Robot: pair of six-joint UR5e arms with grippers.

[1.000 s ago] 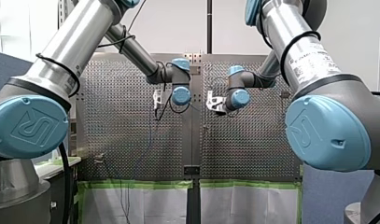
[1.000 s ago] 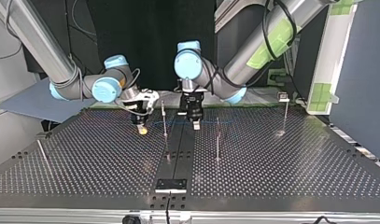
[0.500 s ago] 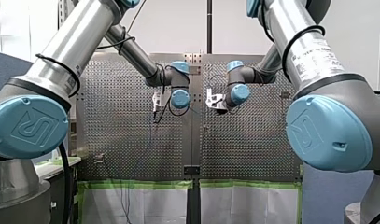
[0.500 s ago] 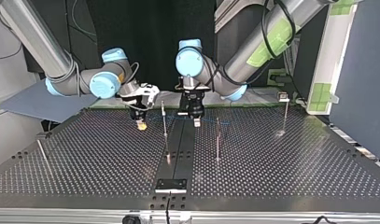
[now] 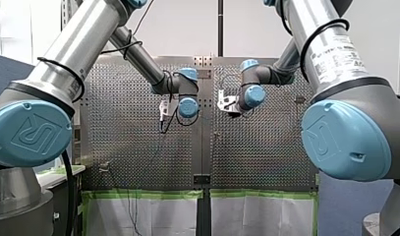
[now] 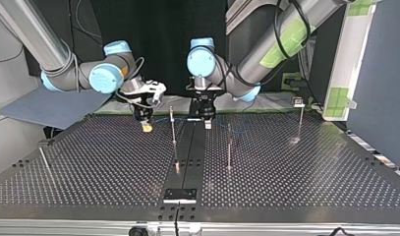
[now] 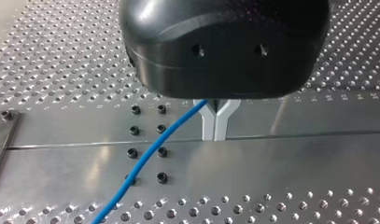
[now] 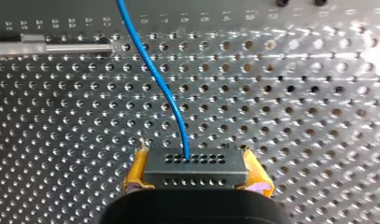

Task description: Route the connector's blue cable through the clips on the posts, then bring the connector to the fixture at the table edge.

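In the right wrist view a black connector (image 8: 195, 167) with rows of small holes sits between the yellow pads (image 8: 136, 172) of my right gripper (image 8: 195, 179), which is shut on it. Its blue cable (image 8: 157, 79) rises from the connector's face across the perforated table. The left wrist view shows my left gripper (image 7: 214, 123) with pale fingers pressed together, shut on the blue cable (image 7: 150, 151) near their root. In the top view my right gripper (image 6: 147, 126) hangs left of a thin post (image 6: 173, 125). My left gripper (image 6: 207, 123) hangs just right of that post.
More thin posts stand at the top view's middle (image 6: 230, 147), right (image 6: 300, 123) and far left (image 6: 44, 160). A dark fixture plate (image 6: 179, 195) sits at the near table edge. A dark seam strip (image 6: 190, 147) runs down the table's middle. Green-taped panels stand at the right.
Both grippers have drawn back toward the arms' side of the table in the top view, still holding the connector and the cable. The cable between them has shifted with them.
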